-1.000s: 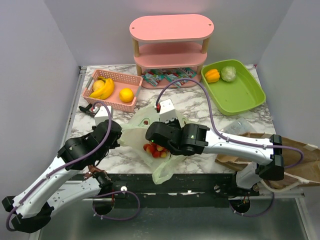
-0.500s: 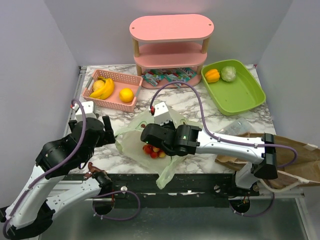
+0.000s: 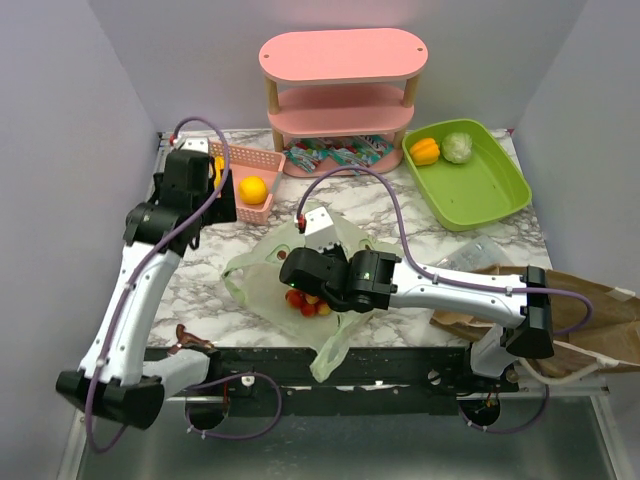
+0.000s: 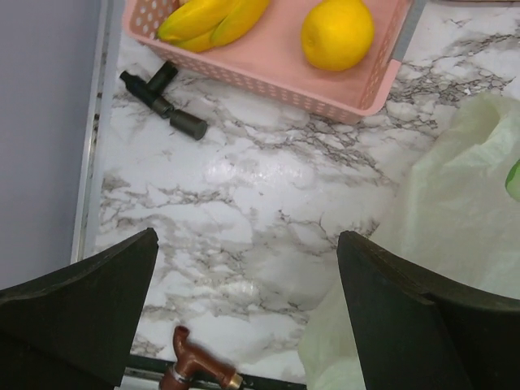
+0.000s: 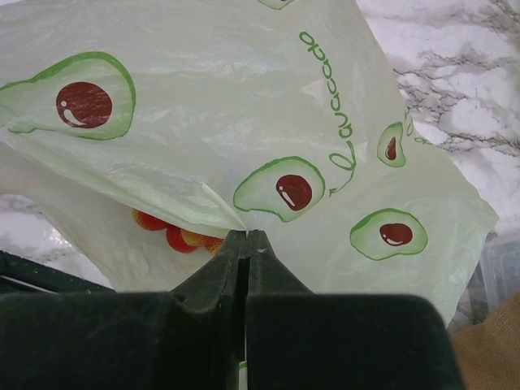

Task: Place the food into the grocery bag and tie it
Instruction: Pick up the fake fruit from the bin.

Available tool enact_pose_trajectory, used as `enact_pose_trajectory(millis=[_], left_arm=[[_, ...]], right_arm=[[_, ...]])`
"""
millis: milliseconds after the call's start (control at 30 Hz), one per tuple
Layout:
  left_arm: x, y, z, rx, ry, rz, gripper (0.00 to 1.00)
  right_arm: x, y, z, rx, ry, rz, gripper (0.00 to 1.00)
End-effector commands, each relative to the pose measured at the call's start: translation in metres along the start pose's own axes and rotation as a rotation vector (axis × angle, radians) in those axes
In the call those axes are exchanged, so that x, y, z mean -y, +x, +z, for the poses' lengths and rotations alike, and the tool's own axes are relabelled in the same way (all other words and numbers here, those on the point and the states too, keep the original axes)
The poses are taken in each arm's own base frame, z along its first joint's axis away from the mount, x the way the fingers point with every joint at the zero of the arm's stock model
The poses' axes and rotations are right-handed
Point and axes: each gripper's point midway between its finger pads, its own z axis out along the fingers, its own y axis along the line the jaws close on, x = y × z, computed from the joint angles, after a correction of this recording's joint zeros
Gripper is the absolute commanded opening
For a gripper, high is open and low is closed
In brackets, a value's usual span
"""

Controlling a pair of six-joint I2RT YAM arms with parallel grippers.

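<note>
Our right jaws are pressed shut on a fold of the grocery bag (image 5: 203, 154), whose thin film shows small red fruits (image 5: 175, 236) inside. Our left jaws stand wide apart with nothing between them, above the marble worktop (image 4: 244, 187). The bag lies on the worktop in front of the pink shelf (image 3: 342, 55). Left of the shelf, a pink basket (image 4: 268, 81) holds bananas (image 4: 215, 16) and a round orange fruit (image 4: 337, 32). Right of it, a green tray (image 3: 490, 195) holds the orange bell pepper (image 3: 425, 150) and pale green leafy head (image 3: 458, 147). The snack packets (image 3: 340, 155) lie on its lowest tier.

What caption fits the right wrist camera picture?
The right gripper pinches a fold of the avocado-print grocery bag, with small red fruits visible inside.
</note>
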Motion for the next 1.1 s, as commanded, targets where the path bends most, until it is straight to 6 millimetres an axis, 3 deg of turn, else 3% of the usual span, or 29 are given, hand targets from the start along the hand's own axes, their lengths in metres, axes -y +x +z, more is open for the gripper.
enact_pose_trajectory(millis=[0, 333, 500, 600, 767, 867, 1067], left_arm=[[0.030, -0.046, 0.046, 0.059, 0.186, 0.118, 0.93], [0.006, -0.080, 0.151, -0.004, 0.092, 0.076, 0.88], [0.021, -0.096, 0.182, -0.019, 0.165, 0.007, 0.84], [0.019, -0.100, 0.207, -0.036, 0.146, 0.022, 0.85], [0.020, -0.104, 0.243, -0.075, 0.140, 0.022, 0.82], [0.000, -0.101, 0.268, -0.095, 0.100, 0.006, 0.80], [-0.011, -0.073, 0.305, -0.182, 0.093, -0.017, 0.71]], right_arm=[[-0.010, 0.005, 0.004, -0.014, -0.023, 0.020, 0.01], [-0.023, 0.020, 0.009, -0.048, -0.084, 0.024, 0.01], [-0.028, 0.028, 0.016, -0.051, -0.092, 0.005, 0.01], [-0.028, 0.028, 0.020, -0.046, -0.076, -0.012, 0.01], [-0.036, 0.026, 0.024, -0.039, -0.092, -0.022, 0.00], [-0.041, 0.029, 0.027, -0.048, -0.109, -0.024, 0.00], [-0.053, 0.039, 0.030, -0.082, -0.152, -0.023, 0.01]])
